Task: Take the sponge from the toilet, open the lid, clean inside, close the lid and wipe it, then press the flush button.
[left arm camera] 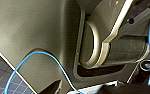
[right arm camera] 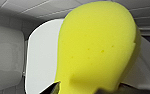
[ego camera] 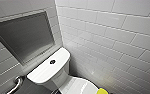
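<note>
The white toilet (ego camera: 48, 71) stands in a tiled corner, with the dark round flush button (ego camera: 52, 61) in the middle of its tank top. The glossy lid (ego camera: 81, 86) lies shut over the bowl. The yellow sponge (ego camera: 102, 91) sits at the lid's near end. In the right wrist view the sponge (right arm camera: 98, 45) rises large in front of the lid (right arm camera: 41, 57). My right gripper (right arm camera: 89, 89) is open, and its dark fingertips (right arm camera: 53, 88) flank the sponge's base. The left wrist view looks at my own body and a blue cable.
White tiled walls (ego camera: 111, 37) close in behind and to the right of the toilet. A grey recessed niche (ego camera: 23, 37) sits in the left wall above the tank. A metal grab bar (ego camera: 16, 85) is mounted low on the left. Dark floor tiles (left arm camera: 1, 75) lie below.
</note>
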